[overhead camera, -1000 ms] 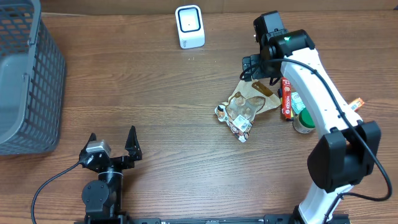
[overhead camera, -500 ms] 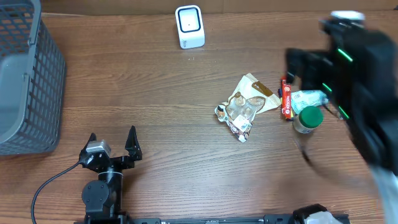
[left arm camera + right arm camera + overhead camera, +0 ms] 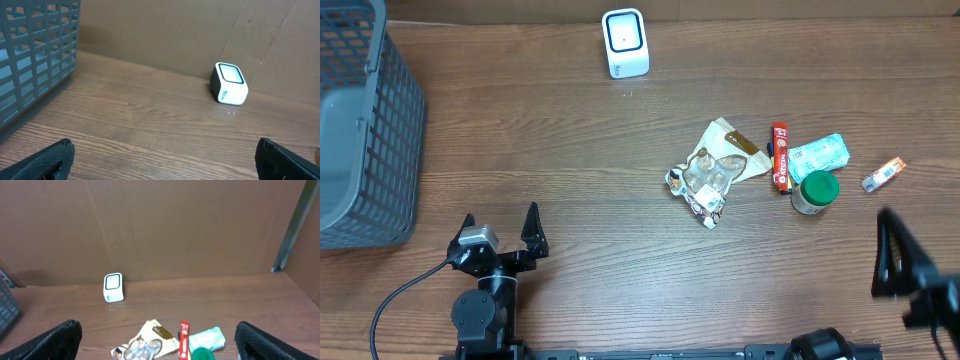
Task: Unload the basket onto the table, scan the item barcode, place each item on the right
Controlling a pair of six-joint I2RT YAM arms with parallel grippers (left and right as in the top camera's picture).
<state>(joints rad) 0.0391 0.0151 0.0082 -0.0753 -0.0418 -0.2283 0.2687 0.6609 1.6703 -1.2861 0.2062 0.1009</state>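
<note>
Now the left gripper (image 3: 500, 223) and right gripper (image 3: 912, 275) both have fingers spread wide, empty; the crumpled snack bag (image 3: 718, 170) lies on the table (image 3: 570, 150).

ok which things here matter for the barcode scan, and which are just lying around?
For the job: scanner, snack bag, red stick pack, green-lid jar, pale green packet, small sachet.
Lying about: gray basket, probably; nothing ties it to scanning.
</note>
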